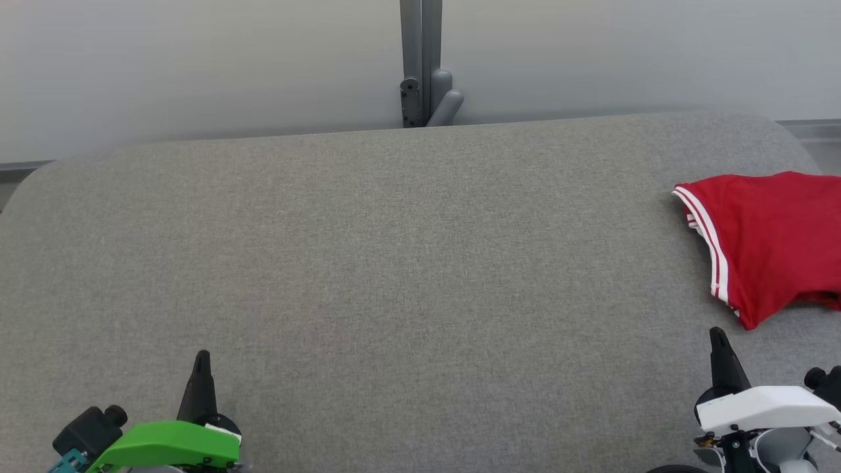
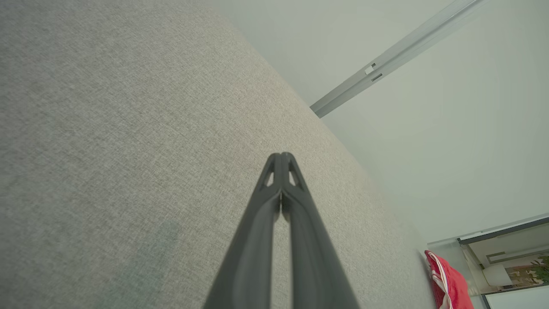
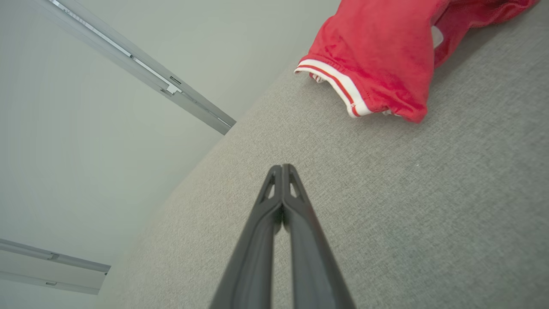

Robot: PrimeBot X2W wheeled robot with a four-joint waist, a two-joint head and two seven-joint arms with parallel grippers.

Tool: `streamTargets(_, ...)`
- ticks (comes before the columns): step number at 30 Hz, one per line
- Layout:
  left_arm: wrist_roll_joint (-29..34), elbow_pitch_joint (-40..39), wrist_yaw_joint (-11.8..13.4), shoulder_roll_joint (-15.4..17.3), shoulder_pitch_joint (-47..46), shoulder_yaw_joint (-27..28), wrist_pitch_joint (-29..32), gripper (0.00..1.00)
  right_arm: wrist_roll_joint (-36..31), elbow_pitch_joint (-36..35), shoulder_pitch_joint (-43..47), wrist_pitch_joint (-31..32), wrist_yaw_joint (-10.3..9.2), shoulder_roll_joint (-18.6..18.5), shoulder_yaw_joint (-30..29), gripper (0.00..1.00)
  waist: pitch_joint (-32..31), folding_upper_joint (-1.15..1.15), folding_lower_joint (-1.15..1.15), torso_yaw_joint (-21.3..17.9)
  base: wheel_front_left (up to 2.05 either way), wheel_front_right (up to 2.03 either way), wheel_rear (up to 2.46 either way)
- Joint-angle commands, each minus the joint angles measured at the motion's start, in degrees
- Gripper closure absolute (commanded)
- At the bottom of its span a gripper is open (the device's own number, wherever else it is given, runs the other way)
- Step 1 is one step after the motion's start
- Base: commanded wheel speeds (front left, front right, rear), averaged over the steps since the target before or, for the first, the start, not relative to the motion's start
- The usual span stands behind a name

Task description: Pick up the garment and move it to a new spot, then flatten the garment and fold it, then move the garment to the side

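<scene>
Currently the garment (image 1: 769, 243) lies bunched at the far right of the surface (image 1: 394, 263), seemingly near its edge. Both the left gripper (image 1: 202, 360) and right gripper (image 1: 717, 338) have fingers pressed together, empty. A grab at one loose layer could drag it off the side.

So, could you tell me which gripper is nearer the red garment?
The right gripper, with the white housing, just short of the garment; the green left gripper is far across the surface.
</scene>
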Motion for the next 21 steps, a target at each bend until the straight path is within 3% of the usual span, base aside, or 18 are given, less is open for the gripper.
streamTargets(1, -1.9, -0.9, 0.2, 0.2, -1.7, 0.6, 0.5, 1.00, 1.9, -0.3, -1.4, 0.3, -0.02, -0.4, 0.2, 1.00, 0.0, 0.00, 0.00, 0.0, 0.00, 0.00, 0.00)
streamTargets(21, -14.6, -1.5, 0.7, 0.2, -4.6, 2.7, 4.1, 1.00, 16.8, 0.7, -4.7, 3.9, -0.03, -0.6, 1.0, 1.00, 0.5, 0.00, 0.00, 0.0, 0.00, 0.00, 0.00)
